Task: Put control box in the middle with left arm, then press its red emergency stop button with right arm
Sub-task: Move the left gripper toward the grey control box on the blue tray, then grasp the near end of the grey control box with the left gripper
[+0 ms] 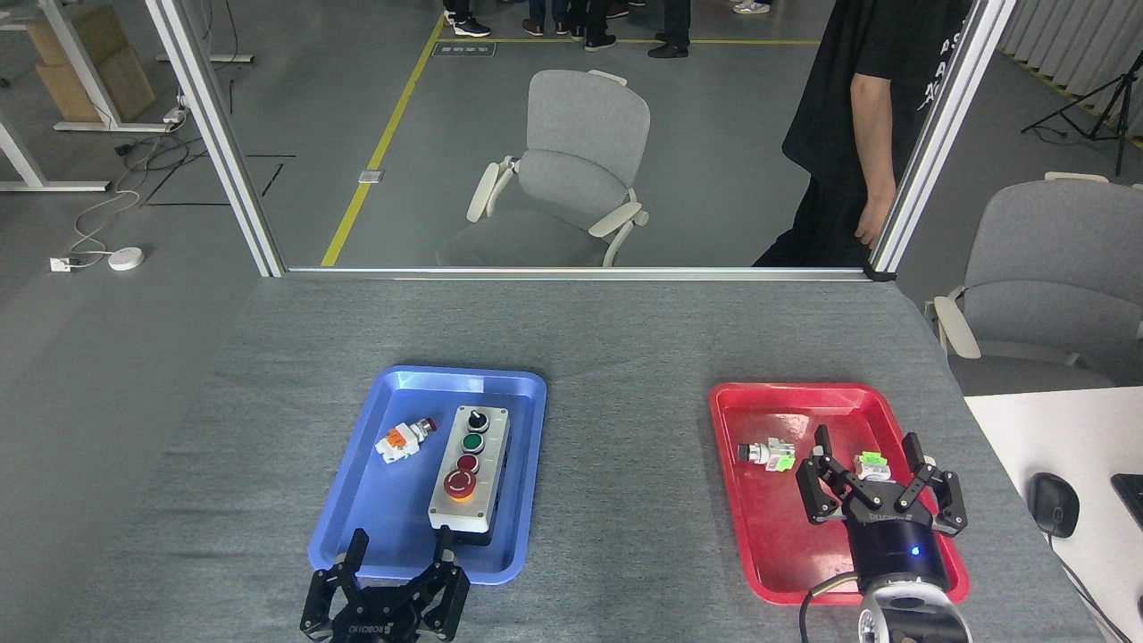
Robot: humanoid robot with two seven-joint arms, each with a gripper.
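The control box (pixel 470 474), grey-lidded on a black base, lies lengthwise in the blue tray (pixel 518 464). Its row runs from a black knob at the far end through a green and a small red button to the red emergency stop button (pixel 459 484) with a yellow collar at the near end. My left gripper (pixel 399 552) is open at the tray's near rim, just in front of the box's near end, holding nothing. My right gripper (pixel 866 446) is open over the red tray (pixel 768 554), empty. The middle (pixel 625 464) of the grey felt tabletop lies between the trays.
A white-and-orange switch part (pixel 404 438) lies in the blue tray left of the box. Two small green-and-white parts (pixel 768 455) (pixel 872 464) sit in the red tray. A person stands behind the glass at far right. A white desk with a mouse (pixel 1054 502) adjoins on the right.
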